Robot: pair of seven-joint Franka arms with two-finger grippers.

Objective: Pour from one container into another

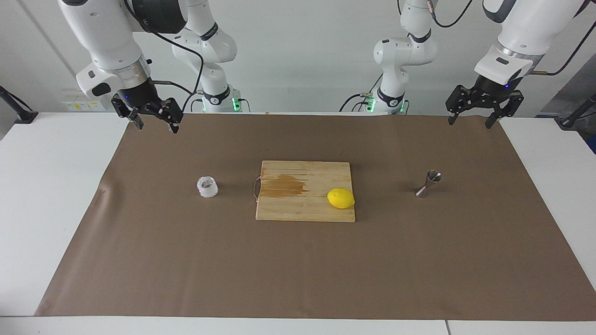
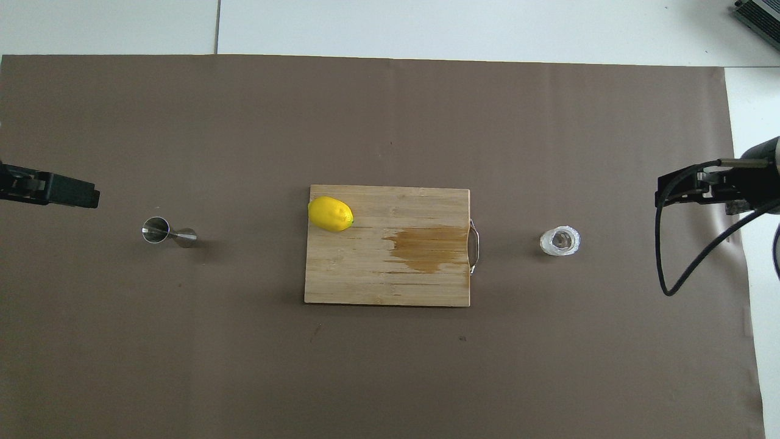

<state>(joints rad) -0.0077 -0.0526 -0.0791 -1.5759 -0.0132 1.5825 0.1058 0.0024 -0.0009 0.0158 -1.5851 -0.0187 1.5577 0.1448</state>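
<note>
Facing view: the light cup [image 1: 207,186] is well below our empty, wide right pincer [image 1: 154,122]; the jigger [image 1: 430,183], perhaps tilted, stands below the wide left pincer [image 1: 471,120].

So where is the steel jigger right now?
The jigger stands on the brown mat toward the left arm's end of the table, beside the cutting board that holds the lemon.

Shiny steel jigger [image 1: 430,183], matt wooden board [image 1: 305,207]
</note>
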